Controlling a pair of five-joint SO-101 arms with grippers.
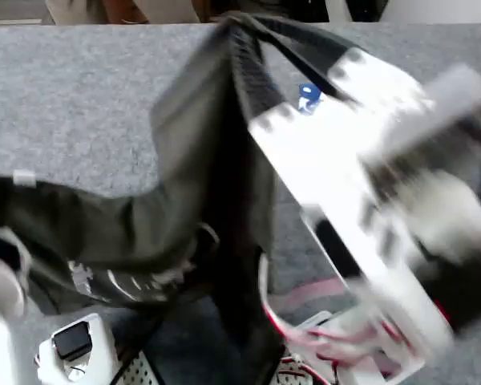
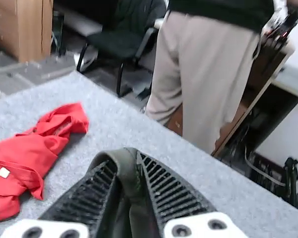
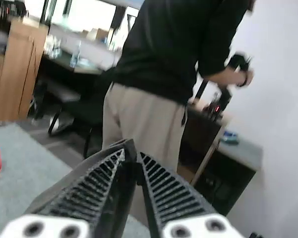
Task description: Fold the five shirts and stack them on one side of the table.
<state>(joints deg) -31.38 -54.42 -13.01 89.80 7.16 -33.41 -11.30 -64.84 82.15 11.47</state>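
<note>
Found dark shirt (image 1: 184, 184) hoisted off the grey table (image 1: 80, 88), hanging in a long drape above it. Logged left gripper (image 2: 125, 157) pinched tight on a fold of that cloth, well above the table. Logged right gripper (image 3: 130, 151) likewise closed on a dark fold, raised well above the table. Noted red shirt (image 2: 25, 153) lying crumpled on the table. Matched the blurred raised arm (image 1: 361, 176) over the table to the right side.

The hanging dark shirt (image 1: 200, 144) walls off the middle, a raised arm (image 1: 345, 160) the right; far counter (image 1: 72, 88) lies open.
</note>
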